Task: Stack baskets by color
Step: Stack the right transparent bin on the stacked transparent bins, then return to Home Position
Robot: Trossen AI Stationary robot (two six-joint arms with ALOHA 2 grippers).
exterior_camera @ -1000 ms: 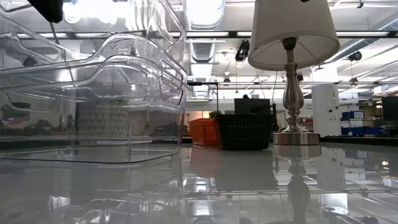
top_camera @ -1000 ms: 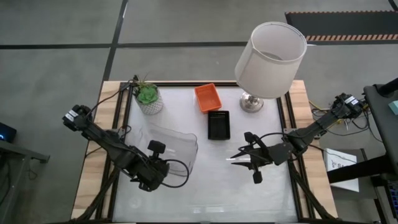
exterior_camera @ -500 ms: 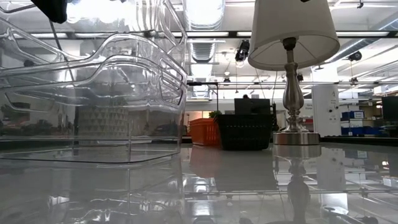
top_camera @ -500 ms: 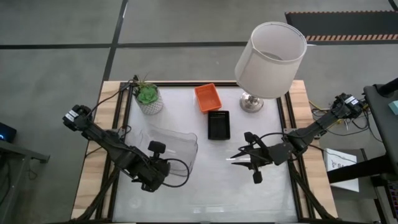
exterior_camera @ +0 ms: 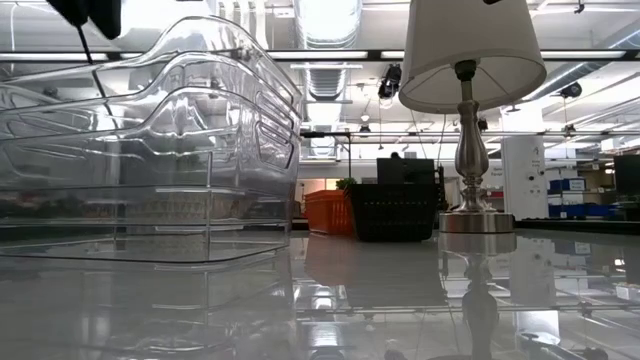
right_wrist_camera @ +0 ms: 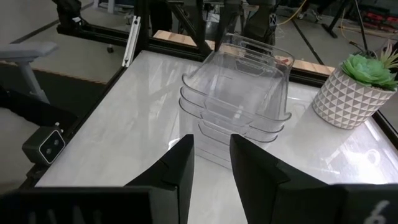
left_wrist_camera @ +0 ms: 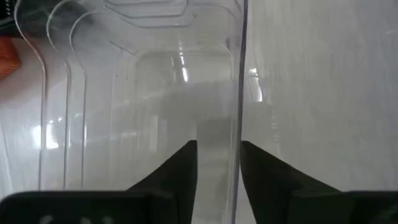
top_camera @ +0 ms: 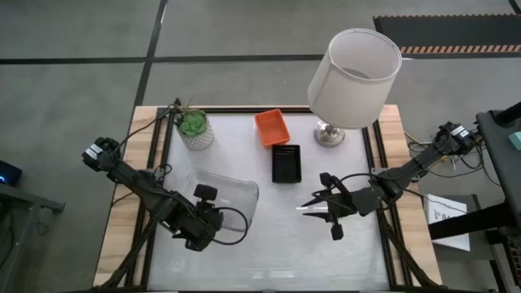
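High view, nested clear trays (top_camera: pixel 226 195) upright, long axis left-right

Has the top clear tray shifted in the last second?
Yes. In the low view the top clear tray, earlier tilted up above the others, has dropped level into the nested stack, measured against the lamp. The left end effector sits at its rim.

This is a robotics lab or workshop set inside a large industrial hall. The white counter (top_camera: pixel 269 244) sits on a wooden base with black metal framing, standing on a bare grey concrete floor (top_camera: pixel 73 89) marked with dark lines and a hazard-striped mat (top_camera: pixel 456 32). Across the counter, the low view shows exposed ceiling ducts (exterior_camera: pixel 325 20), strip lights, and shelving with blue bins (exterior_camera: pixel 570 195). Loose cables (top_camera: pixel 423 150) trail from the arms.
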